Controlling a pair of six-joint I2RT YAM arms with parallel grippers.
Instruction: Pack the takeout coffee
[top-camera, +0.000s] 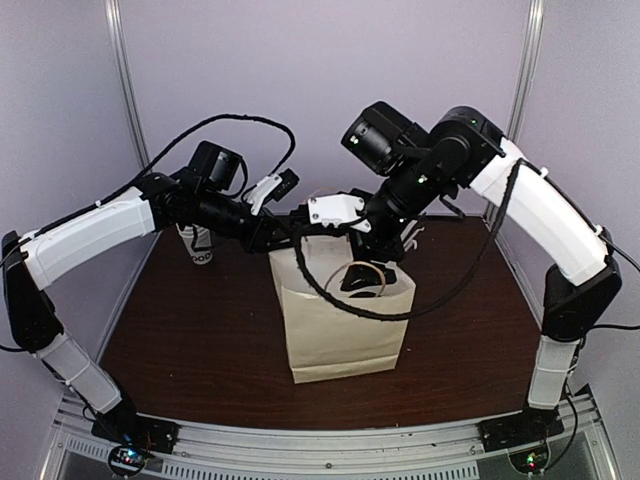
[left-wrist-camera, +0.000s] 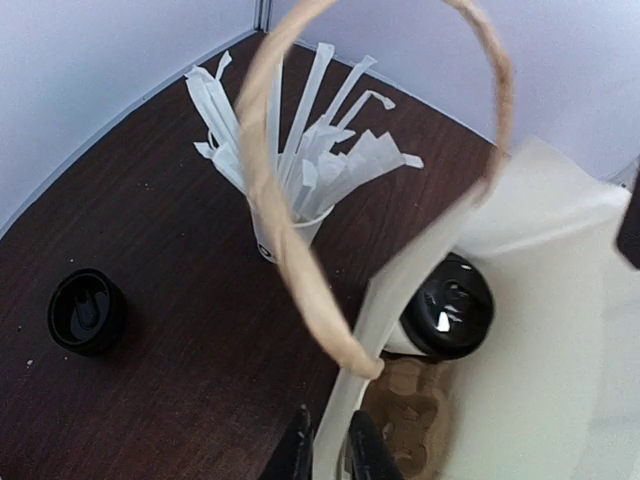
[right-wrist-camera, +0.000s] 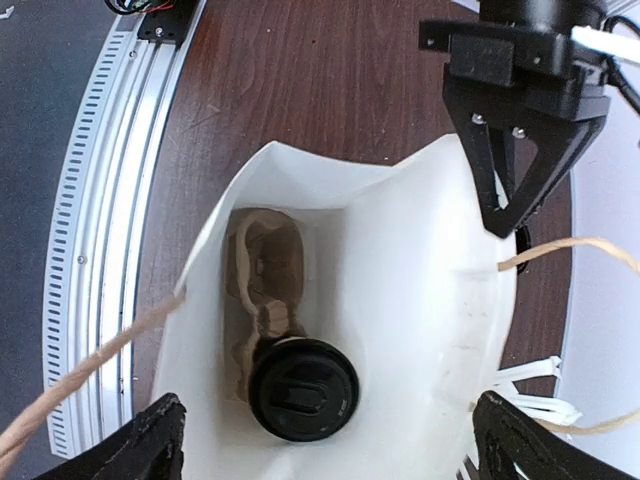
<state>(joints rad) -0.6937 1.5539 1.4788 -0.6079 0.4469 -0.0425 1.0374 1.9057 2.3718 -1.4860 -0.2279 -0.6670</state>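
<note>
The takeout coffee (right-wrist-camera: 303, 388), a white cup under a black dome lid, stands inside the white paper bag (top-camera: 340, 330) on a brown cardboard carrier (right-wrist-camera: 265, 275). Its lid also shows in the left wrist view as the takeout coffee (left-wrist-camera: 450, 305) and from above as the takeout coffee (top-camera: 362, 282). My left gripper (left-wrist-camera: 325, 425) is slightly open around the bag's rim (left-wrist-camera: 400, 290), one finger on each side of the paper wall. My right gripper (right-wrist-camera: 335, 440) hangs open over the bag's mouth, its fingers wide apart and holding nothing.
A lidless cup full of white straws (left-wrist-camera: 285, 225) stands behind the bag. A loose black lid (left-wrist-camera: 87, 310) lies on the dark table. A stack of white cups (top-camera: 200, 245) sits at the back left. The bag's twine handle (left-wrist-camera: 290, 260) loops up. A metal rail (right-wrist-camera: 100, 200) edges the table.
</note>
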